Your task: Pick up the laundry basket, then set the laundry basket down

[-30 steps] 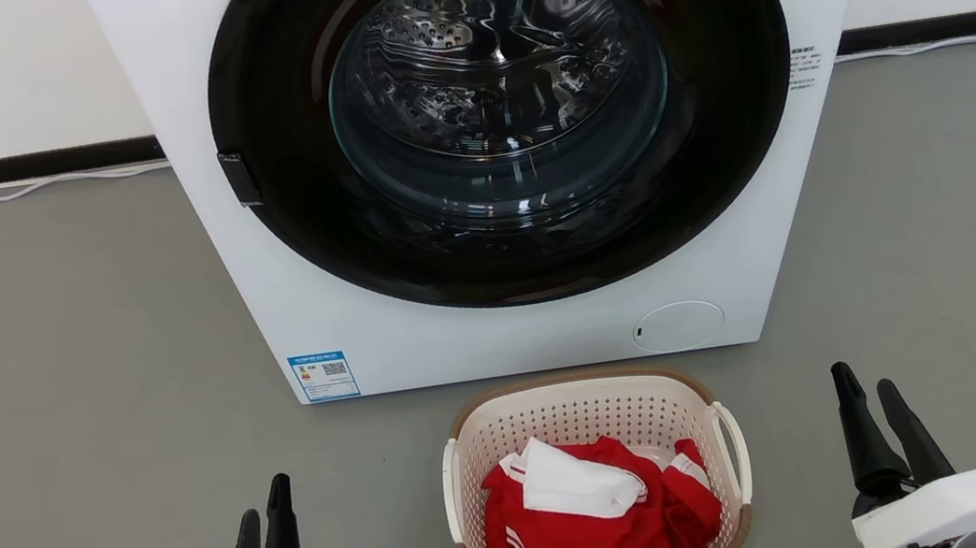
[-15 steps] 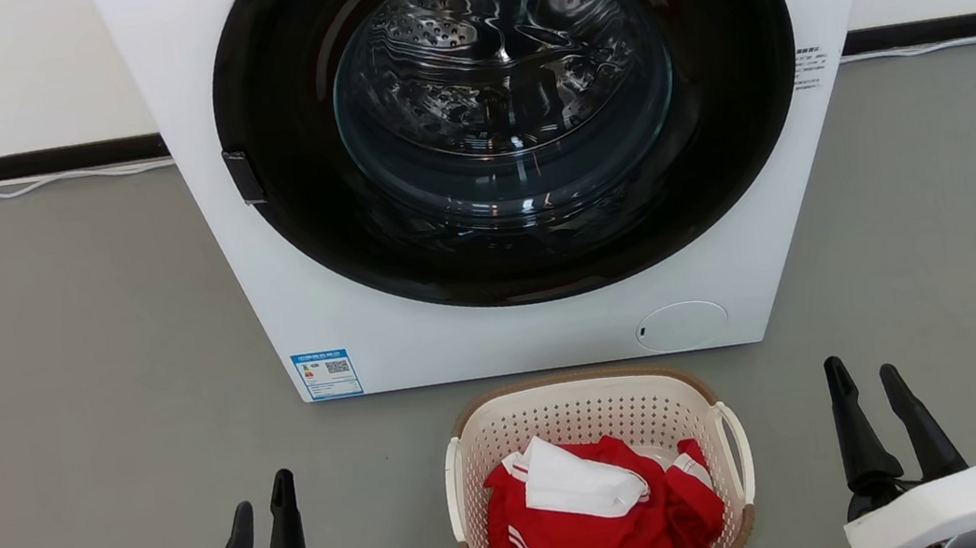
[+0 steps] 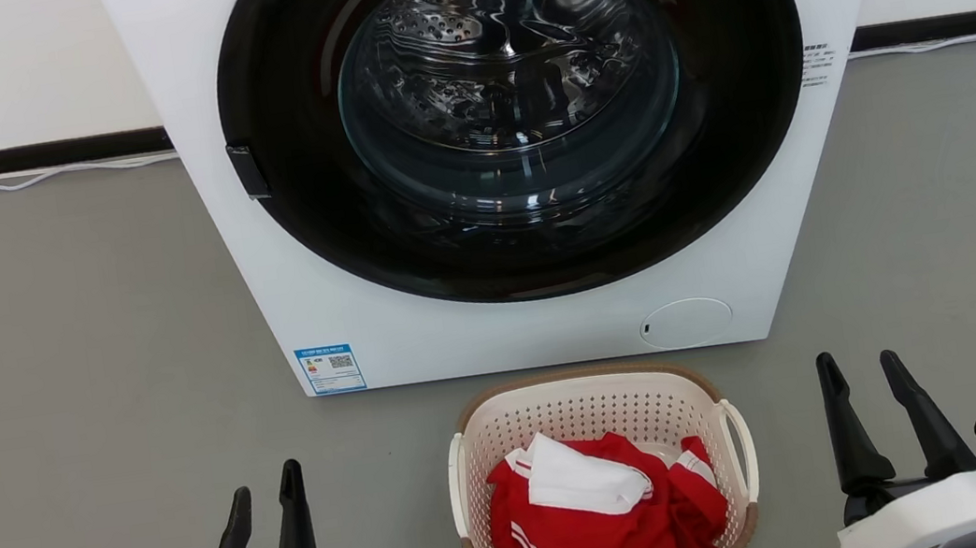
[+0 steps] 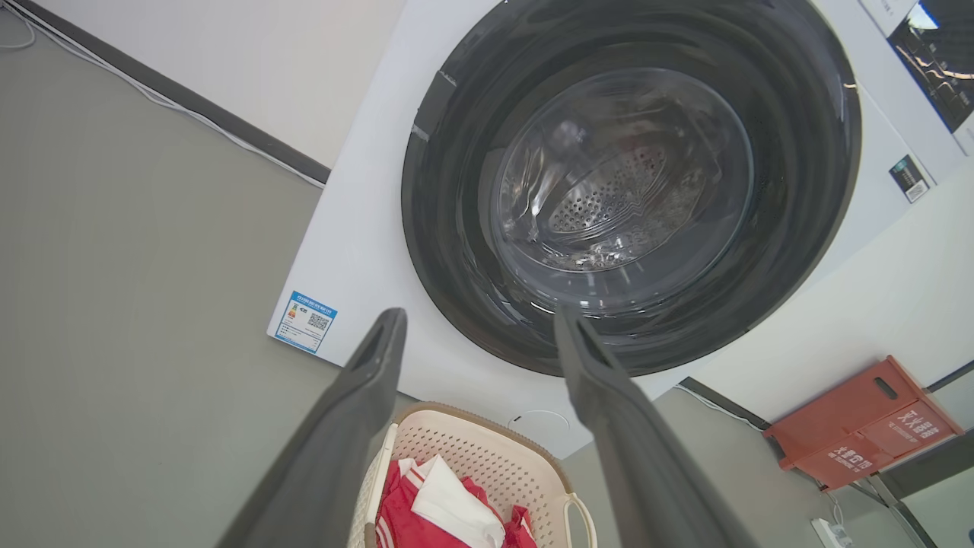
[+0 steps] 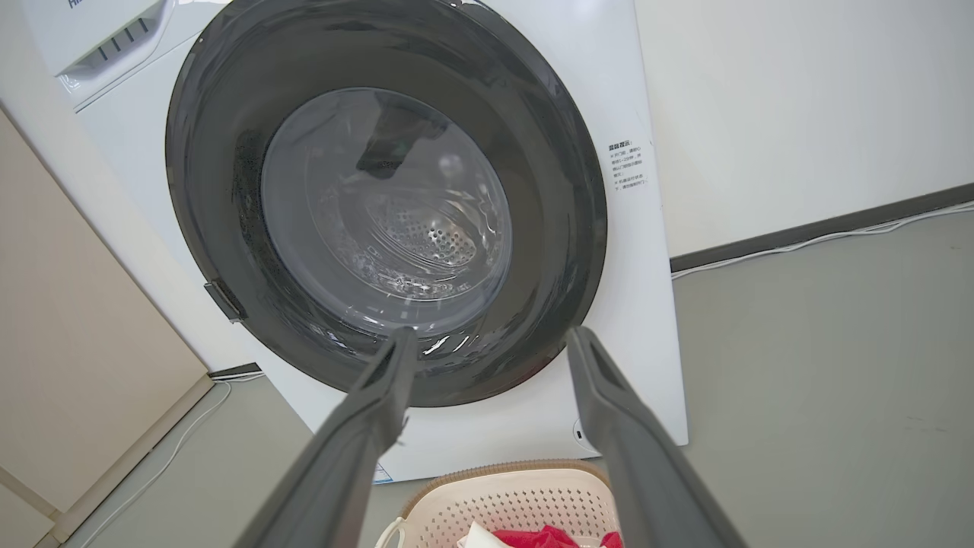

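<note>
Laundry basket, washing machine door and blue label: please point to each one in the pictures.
laundry basket [image 3: 582, 414]: head view, on the perforated far wall, inside.
washing machine door [image 3: 506, 55]: head view, on the middle of the round glass.
blue label [image 3: 330, 368]: head view, on the middle of the sticker.

Nothing reads clearly: the washing machine [image 3: 311, 288] bears a blue QR-code sticker [image 3: 330, 369] and small print [image 3: 817, 66]; the red box [image 4: 860, 426] shows blurred white characters [image 4: 909, 422].
</note>
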`<state>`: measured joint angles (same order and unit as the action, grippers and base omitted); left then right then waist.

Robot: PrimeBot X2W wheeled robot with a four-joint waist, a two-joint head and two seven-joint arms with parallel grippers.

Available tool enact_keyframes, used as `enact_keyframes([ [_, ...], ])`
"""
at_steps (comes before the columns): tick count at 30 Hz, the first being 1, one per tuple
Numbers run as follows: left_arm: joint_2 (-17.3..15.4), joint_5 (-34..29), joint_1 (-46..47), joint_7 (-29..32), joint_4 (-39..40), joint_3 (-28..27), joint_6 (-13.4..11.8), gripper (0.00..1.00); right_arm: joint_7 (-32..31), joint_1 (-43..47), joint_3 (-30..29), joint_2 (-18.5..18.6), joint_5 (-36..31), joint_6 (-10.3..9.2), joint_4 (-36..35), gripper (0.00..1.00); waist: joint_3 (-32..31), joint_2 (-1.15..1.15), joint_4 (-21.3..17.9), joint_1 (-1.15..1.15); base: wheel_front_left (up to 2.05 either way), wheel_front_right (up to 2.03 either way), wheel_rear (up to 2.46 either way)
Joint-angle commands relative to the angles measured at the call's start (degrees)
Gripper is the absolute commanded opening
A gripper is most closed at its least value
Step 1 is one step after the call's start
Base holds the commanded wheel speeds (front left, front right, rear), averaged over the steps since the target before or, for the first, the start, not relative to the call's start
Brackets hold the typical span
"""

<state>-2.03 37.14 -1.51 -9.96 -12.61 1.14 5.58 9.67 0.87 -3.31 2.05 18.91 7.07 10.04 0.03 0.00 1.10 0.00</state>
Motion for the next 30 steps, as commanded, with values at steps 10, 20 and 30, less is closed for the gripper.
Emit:
enact_keyframes([
  [10,-0.69,-6.94,0.81,-2.34,2.84,-0.39,-0.88,1.0,2.65,-0.62,1.46,0.7,-8.73,0.36,-2.93,1.0,0.35,0.0,0.42,0.0,0.0,0.0,0.0],
  [20,-0.8,-13.52,0.7,-4.19,3.72,0.14,-1.01,1.0,4.49,-0.48,1.78,0.79,-16.06,0.4,-3.77,1.0,0.66,0.0,0.06,0.0,0.0,0.0,0.0],
  [30,-0.85,-16.45,0.61,-5.04,3.65,0.11,-1.01,1.0,5.33,-0.34,1.77,0.83,-19.15,0.42,-4.01,1.0,0.7,0.0,-0.17,0.0,0.0,0.0,0.0],
])
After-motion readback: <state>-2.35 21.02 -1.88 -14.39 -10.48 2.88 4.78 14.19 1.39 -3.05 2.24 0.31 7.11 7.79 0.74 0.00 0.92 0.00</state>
